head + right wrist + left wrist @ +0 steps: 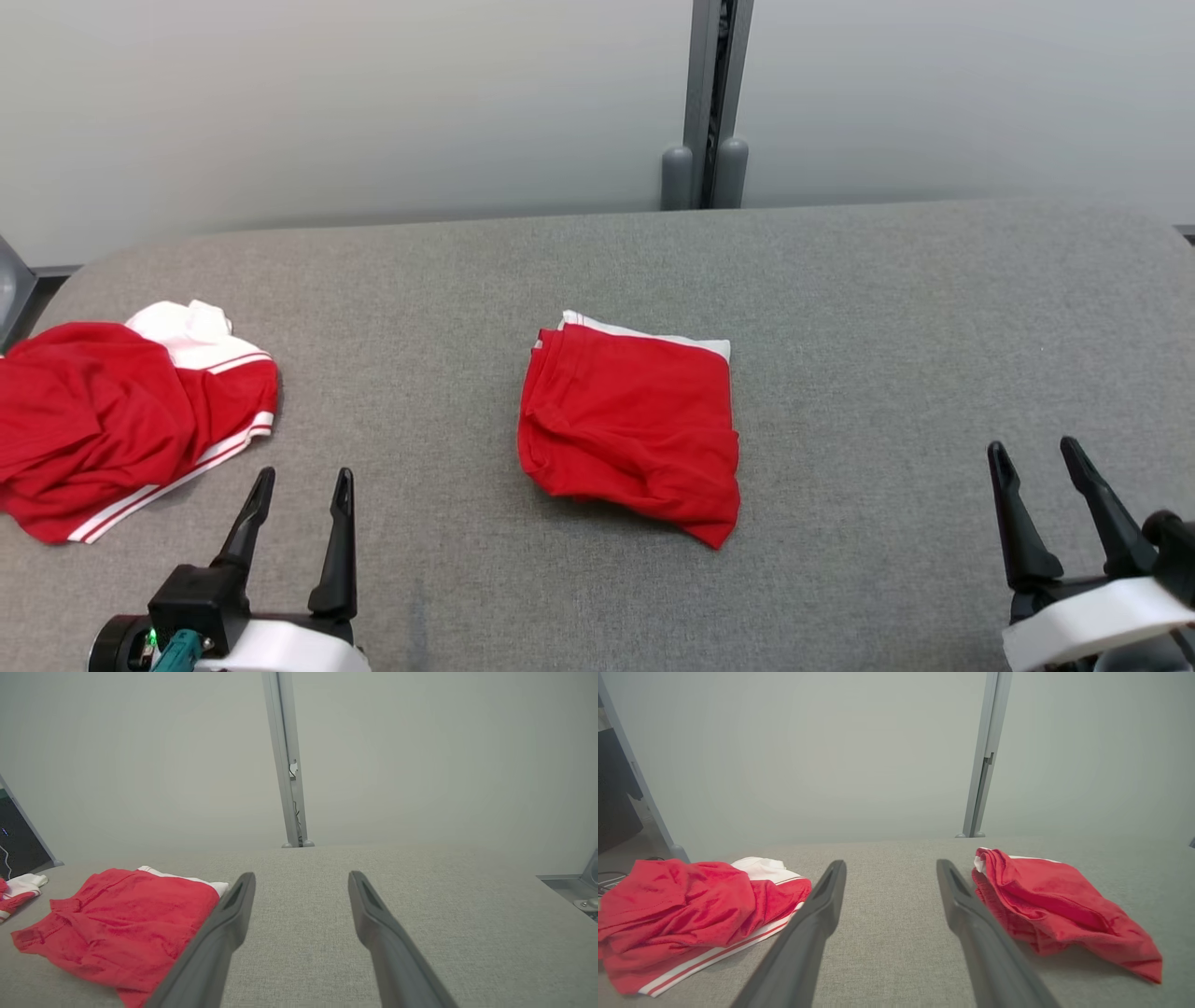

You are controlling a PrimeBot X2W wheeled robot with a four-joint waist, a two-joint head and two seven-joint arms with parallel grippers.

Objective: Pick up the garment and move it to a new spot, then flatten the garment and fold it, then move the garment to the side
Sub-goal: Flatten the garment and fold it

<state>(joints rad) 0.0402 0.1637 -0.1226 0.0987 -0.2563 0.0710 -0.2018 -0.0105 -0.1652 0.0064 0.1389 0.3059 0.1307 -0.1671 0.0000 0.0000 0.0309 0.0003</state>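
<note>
"Starting from the left: item one?"

"Item one: crumpled red garment (121, 420), white trim and a white panel at its far side. It lies in a loose heap at the left end of the grey table (887, 308), and part of it runs past the left edge of my head view. My left wrist view shows it (682, 905) to the left of my own fingers."

"Item two?"

"My left jaws, low in the head view and just right of that heap's striped hem. The two dark fingers (336, 532) stand spread and point up the table. They are apart from both pieces of cloth, with bare table between them."

"Item three?"

"Folded red garment (630, 429), at the middle of the table. It is a rough rectangle with a white edge showing along its far side. Its near right corner trails to a point and its near edge is rumpled. It lies flat between my two arms, touching neither. In my right wrist view it (126, 924) sits left of my fingers."

"Item four?"

"Grey post (707, 103), upright behind the table's far edge, set between pale wall panels."

"Last?"

"My right jaws, at the lower right of the head view and well apart from the folded garment. The fingers (1018, 523) are spread, with plain table between them."
</note>
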